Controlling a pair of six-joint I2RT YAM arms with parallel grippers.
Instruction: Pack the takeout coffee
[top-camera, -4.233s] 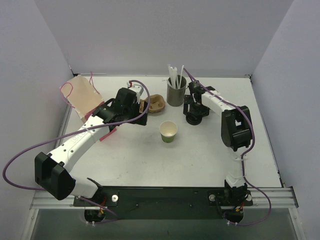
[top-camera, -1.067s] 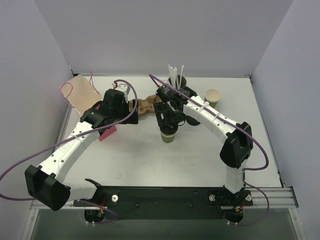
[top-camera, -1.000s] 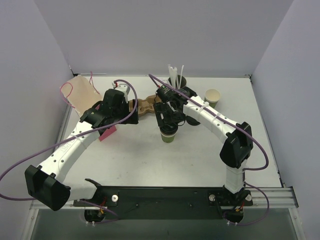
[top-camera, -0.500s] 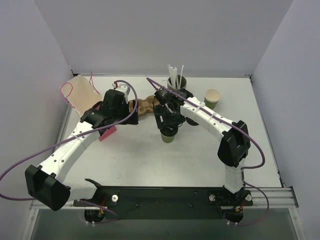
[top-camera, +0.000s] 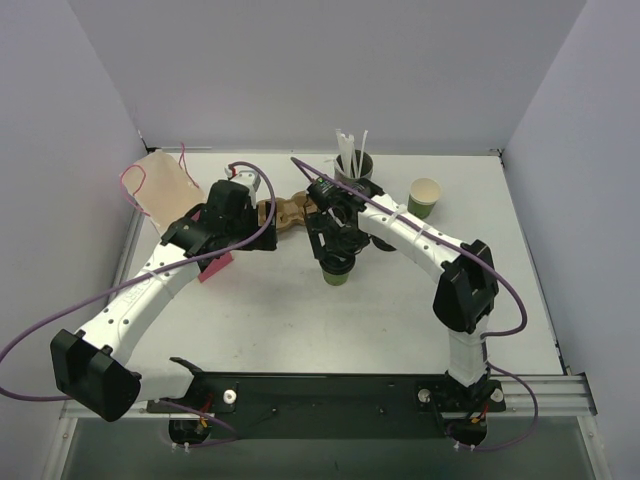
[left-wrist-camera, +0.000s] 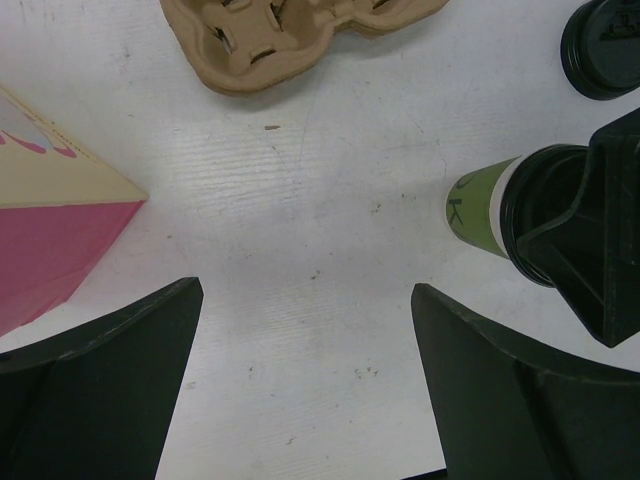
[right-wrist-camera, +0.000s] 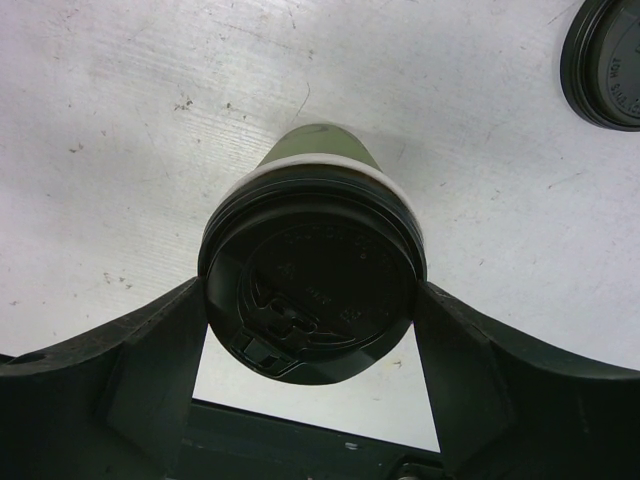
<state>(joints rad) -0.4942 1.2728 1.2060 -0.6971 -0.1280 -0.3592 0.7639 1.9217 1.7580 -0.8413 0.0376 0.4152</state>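
One white counter (top-camera: 300, 320) carries everything: the left tool (left-wrist-camera: 303, 300) hangs wide open near the cardboard carrier (left-wrist-camera: 290, 30), and at the green cup (right-wrist-camera: 318, 145) (upright mid-counter, near that carrier) the right tool (right-wrist-camera: 312, 292) clamps the black lid (right-wrist-camera: 310, 270) on top.

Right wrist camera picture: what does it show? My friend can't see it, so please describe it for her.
A small green paper cup with a black lid stands in the middle, seen from above, with the two black fingers of the right pincer against the lid's sides. A second black lid lies on the white table at the top right corner.
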